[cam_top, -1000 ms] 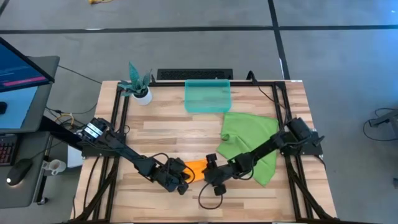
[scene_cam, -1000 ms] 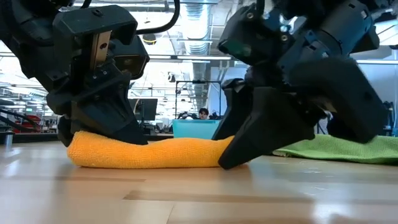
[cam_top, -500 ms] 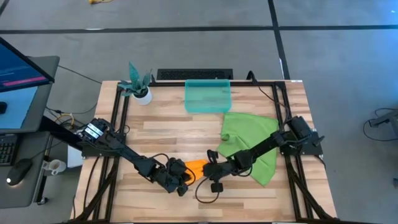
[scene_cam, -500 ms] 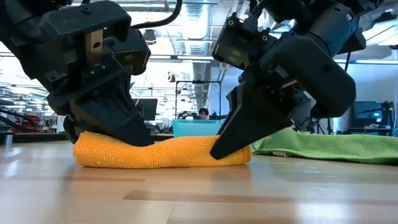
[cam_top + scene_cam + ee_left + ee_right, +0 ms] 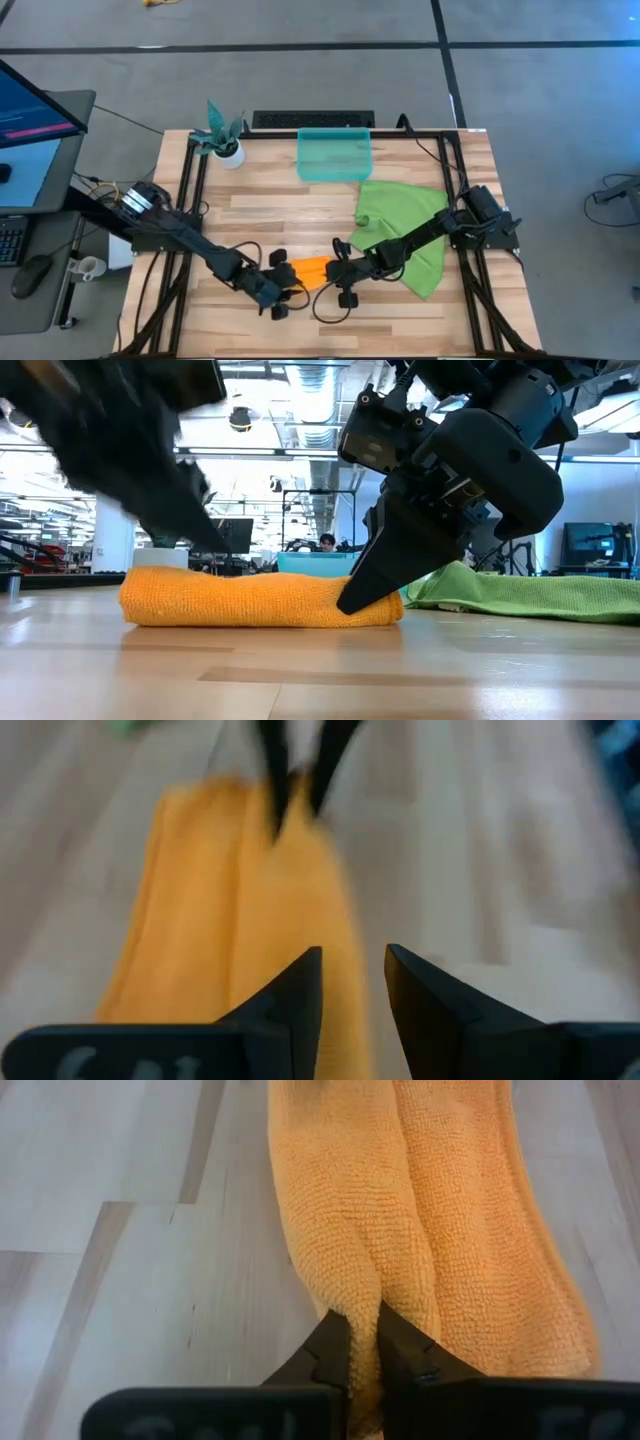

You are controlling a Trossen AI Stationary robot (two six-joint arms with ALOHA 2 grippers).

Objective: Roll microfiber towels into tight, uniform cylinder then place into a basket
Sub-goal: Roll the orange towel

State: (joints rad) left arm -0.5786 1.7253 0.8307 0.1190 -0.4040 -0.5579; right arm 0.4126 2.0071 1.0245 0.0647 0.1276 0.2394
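The orange towel (image 5: 312, 269) lay rolled near the table's front edge, its long axis running left to right. The right gripper (image 5: 362, 1350) pinched a fold at its right end, while the left gripper (image 5: 352, 982) stood with fingers parted just off its left end. The basket (image 5: 334, 155) waited at the far side, the green towel (image 5: 405, 228) spread to the right, neither blocking the way.
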